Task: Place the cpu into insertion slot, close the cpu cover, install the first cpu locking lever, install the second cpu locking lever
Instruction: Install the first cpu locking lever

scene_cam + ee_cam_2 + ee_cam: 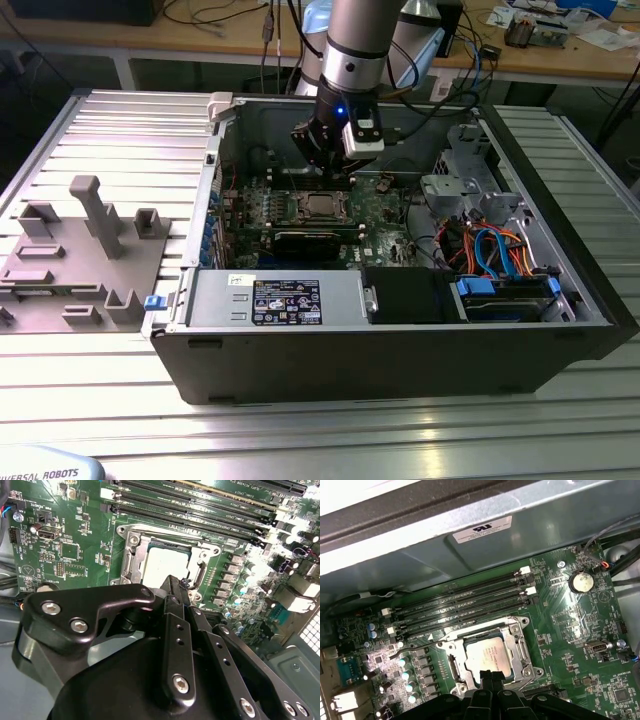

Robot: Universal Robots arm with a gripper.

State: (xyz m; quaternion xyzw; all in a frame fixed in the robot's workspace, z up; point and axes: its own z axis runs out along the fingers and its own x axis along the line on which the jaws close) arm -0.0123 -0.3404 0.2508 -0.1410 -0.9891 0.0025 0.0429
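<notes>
The cpu (489, 656) lies flat in the socket on the green motherboard (580, 645), its silvery top showing in both wrist views (167, 564). The cpu cover (518, 649), a silvery frame (131, 560), lies down around it. A thin metal lever (412, 648) sticks out from one socket corner. My gripper (487, 676) hangs just above the socket's edge with its black fingers pressed together and nothing between them (175, 587). In the exterior view it hovers (322, 172) over the socket (322, 207) inside the open computer case.
Memory slots (465, 605) run beside the socket. The case wall (215, 190) rises at the exterior view's left; a drive cage (465, 175) and cables (495, 250) fill the right. A power supply (270, 300) sits in front. Grey fixtures (95, 215) stand outside the case.
</notes>
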